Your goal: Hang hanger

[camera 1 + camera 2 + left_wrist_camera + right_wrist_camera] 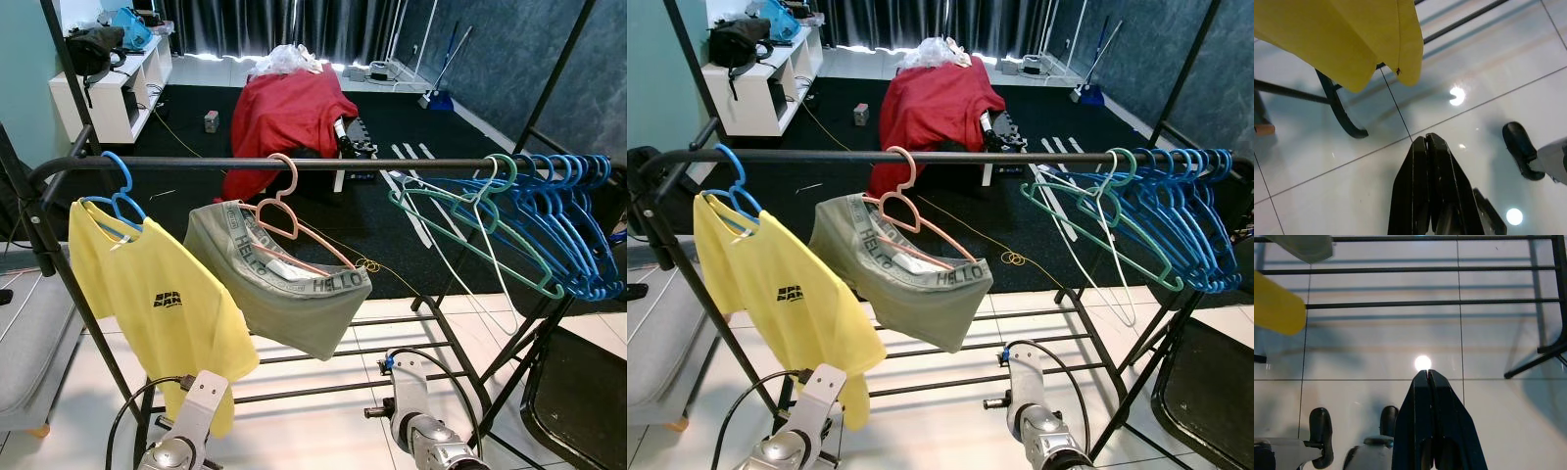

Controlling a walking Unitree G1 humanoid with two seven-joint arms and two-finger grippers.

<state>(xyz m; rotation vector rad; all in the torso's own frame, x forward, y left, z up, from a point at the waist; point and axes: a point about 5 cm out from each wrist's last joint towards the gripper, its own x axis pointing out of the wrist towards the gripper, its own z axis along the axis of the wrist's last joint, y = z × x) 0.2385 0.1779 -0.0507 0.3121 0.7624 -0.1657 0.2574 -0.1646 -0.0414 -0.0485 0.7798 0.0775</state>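
A black clothes rail (323, 164) crosses in front of me. A blue hanger (116, 203) with a yellow T-shirt (162, 299) hangs at its left. A pink hanger (284, 223) carrying grey-green shorts (284, 284) hangs at the middle, tilted. A green hanger (470, 230), a white one and several blue hangers (563, 225) crowd the right end. Both arms hang low below the rail. My left gripper (1426, 142) is shut and points at the tiled floor beneath the T-shirt's hem. My right gripper (1428, 374) is shut too, over the floor near the rack's lower bars.
The rack's lower crossbars (392, 352) and slanted legs stand close ahead. A black chair (578, 392) is at the right. A grey cushion (29, 343) lies left. Beyond the rack are a red-draped object (294, 117) on dark carpet and a white shelf (108, 88).
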